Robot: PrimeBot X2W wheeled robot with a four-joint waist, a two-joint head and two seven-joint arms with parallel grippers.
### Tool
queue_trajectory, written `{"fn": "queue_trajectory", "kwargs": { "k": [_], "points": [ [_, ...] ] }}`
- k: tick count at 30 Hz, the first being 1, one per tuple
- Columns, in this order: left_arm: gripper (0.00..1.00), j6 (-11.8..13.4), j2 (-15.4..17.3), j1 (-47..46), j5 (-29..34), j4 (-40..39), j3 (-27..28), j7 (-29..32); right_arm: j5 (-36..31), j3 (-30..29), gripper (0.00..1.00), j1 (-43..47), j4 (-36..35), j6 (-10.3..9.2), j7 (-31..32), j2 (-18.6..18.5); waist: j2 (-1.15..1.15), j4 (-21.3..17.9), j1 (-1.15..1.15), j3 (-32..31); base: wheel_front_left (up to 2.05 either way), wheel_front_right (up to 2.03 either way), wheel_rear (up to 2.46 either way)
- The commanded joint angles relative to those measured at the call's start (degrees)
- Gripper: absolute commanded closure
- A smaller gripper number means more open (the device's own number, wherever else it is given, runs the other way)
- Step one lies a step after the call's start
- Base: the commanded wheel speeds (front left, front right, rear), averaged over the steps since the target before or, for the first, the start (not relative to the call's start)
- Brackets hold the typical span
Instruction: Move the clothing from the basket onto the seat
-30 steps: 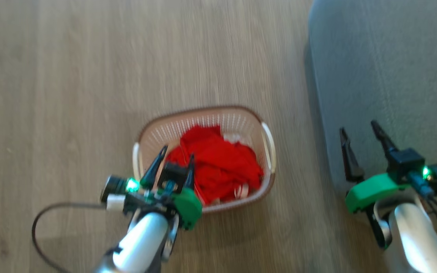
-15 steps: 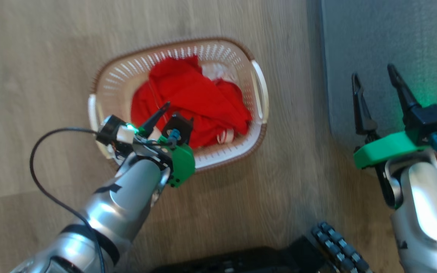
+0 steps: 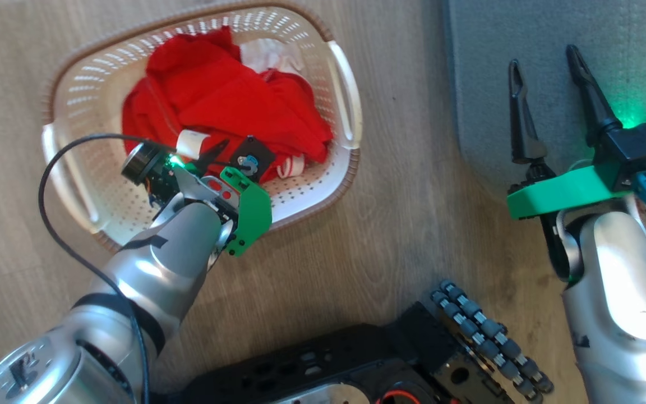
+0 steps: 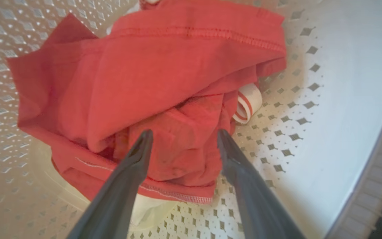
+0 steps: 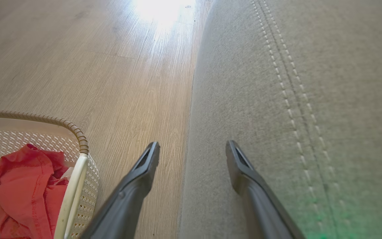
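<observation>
The black robot base (image 3: 323,365), w/ a row of grey rollers (image 3: 491,336), is seen nearest at the head view's bottom edge, on the wood floor (image 3: 396,224). The silver left forearm (image 3: 160,269) is angled up into the basket (image 3: 90,92), w/ a black cable (image 3: 48,224) looped beside it. The left tool (image 4: 184,132) is held inside the basket, fingers spread, nothing pinched. In the left wrist view its tips are seen at the near fold of the clothing (image 4: 164,76); contact can't be told. The clothing, red w/ a white striped band (image 4: 248,106) at one edge, is piled in the basket's middle and far part, and perforated cream bottom is left bare around it. The basket is stood on the floor to the left of the seat (image 3: 553,140), w/ a strip of floor between them. On the right side, the right tool (image 3: 543,58) is held over the seat's left edge, fingers spread and empty. In the right wrist view one finger is seen over floor, the other over the seat. Farther on, pale double stitching (image 5: 290,99) is seen running away along the grey-blue cushion.
</observation>
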Motion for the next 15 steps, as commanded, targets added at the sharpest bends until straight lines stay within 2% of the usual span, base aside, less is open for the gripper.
{"fn": "queue_trajectory", "kwargs": {
  "k": [1, 6, 15],
  "points": [
    [0.00, -0.1, 0.5, 0.2, -0.6, -0.2, -0.2, 0.6, 1.0, 0.5, 0.00, 2.0, -0.1, 0.41, 0.1, -0.1, 0.00, -1.1, -0.01, 1.0, 0.00, 0.00, 0.00],
    [0.00, 0.3, 0.5, -0.8, -2.8, 0.9, -1.7, 3.5, 1.1, 0.6, 0.00, 2.6, -1.1, 0.41, 0.1, 0.5, 0.00, -2.0, -0.01, 1.7, 0.00, 0.00, 0.00],
    [0.00, 3.4, 0.5, -2.8, -6.7, 1.4, -3.0, 6.1, 1.1, 0.3, 0.00, 4.0, -2.4, 0.41, 0.1, 0.8, 0.00, -2.4, -0.01, 2.8, 0.00, 0.00, 0.00]
  ]
}}
